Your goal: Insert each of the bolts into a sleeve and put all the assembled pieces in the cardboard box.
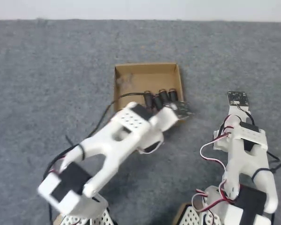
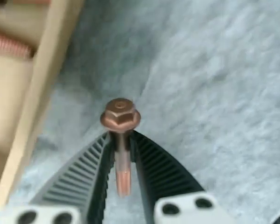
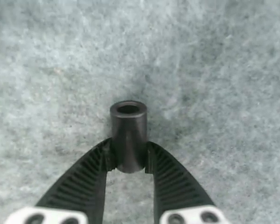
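My left gripper (image 2: 120,135) clamps the bolt (image 2: 121,116) by its shank, head past the tips, cardboard box (image 2: 37,93) just beside. My right gripper (image 3: 128,145) clamps the sleeve (image 3: 128,133), bore facing outward. Insertion step, I'd say. Next needs coaxial alignment.

A grey, felt-like table cover (image 1: 47,70) stretched flat and wide, its nap mottled up close, and a pale strip of wall (image 1: 140,9) ran behind its far edge.
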`<state>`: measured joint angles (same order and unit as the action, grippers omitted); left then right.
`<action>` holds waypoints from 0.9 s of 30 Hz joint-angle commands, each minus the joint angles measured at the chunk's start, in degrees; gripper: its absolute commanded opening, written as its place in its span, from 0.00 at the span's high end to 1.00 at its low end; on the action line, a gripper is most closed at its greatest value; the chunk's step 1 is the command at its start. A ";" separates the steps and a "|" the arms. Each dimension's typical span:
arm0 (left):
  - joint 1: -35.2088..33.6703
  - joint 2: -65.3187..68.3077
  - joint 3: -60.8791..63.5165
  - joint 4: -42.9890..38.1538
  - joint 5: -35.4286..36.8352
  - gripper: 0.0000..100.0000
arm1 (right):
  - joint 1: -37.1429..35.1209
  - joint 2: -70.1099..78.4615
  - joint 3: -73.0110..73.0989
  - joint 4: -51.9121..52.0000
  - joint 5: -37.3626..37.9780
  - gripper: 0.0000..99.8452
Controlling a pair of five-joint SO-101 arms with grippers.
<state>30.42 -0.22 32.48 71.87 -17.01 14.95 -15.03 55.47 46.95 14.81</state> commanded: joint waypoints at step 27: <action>-32.44 -24.88 25.54 -23.74 25.58 0.97 | -0.92 -3.47 0.62 -0.66 0.53 0.99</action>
<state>-1.23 -24.22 59.03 51.38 4.53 14.95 -15.38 56.00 46.77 14.81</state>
